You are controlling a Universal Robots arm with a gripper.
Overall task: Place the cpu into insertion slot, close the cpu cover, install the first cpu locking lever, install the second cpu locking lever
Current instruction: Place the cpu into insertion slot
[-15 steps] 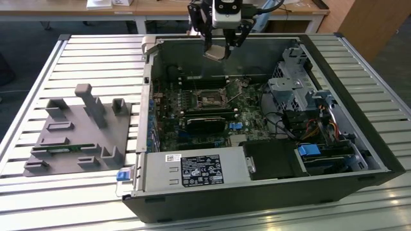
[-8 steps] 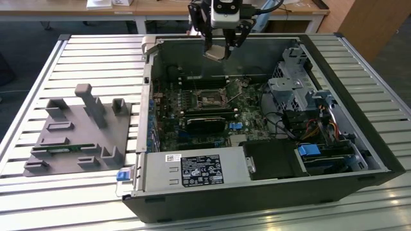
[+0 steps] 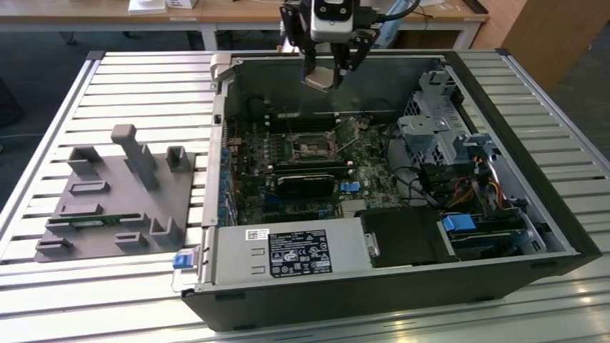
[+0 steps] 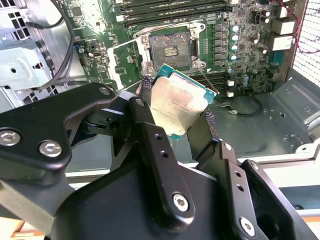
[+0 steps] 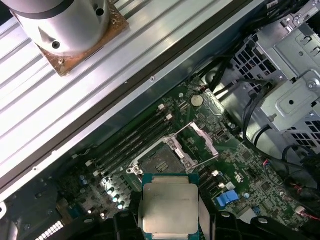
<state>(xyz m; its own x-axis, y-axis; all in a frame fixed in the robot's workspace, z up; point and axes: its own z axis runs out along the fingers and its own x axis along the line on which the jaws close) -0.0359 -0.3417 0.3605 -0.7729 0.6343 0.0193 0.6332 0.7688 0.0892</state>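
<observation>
Bench (image 3: 143, 71): a table top of long metal slats is seen in the exterior view.
Computer case (image 3: 381, 300): it is laid flat and open on the bench, towards the exterior view's right edge, and it reaches close to the bench's near edge.
Grey block (image 3: 114, 207): it is set on the bench beside the case, near the exterior view's left edge. Some pegs and small frames stick up from it.
Tool (image 3: 324, 77): it is held in the air over the far wall of the case. Its two black fingers (image 4: 145, 130) are pressed onto the cpu from two opposite sides.
Cpu (image 4: 177, 105): it is pinched in the tool, up off the board and touching nothing else. Its silvery top is turned towards both wrist cameras, and a green rim is seen around it.
Insertion slot (image 3: 313, 148): it is found in the middle of the green board (image 3: 253, 200) on the floor of the case. Its dark centre is bare, and it is well apart from the cpu.
Cpu cover (image 5: 200, 139): in the first wrist view it is swung up off the slot and stands at one side of it.
Memory strips (image 5: 130, 142): long black strips are laid beside the slot.
</observation>
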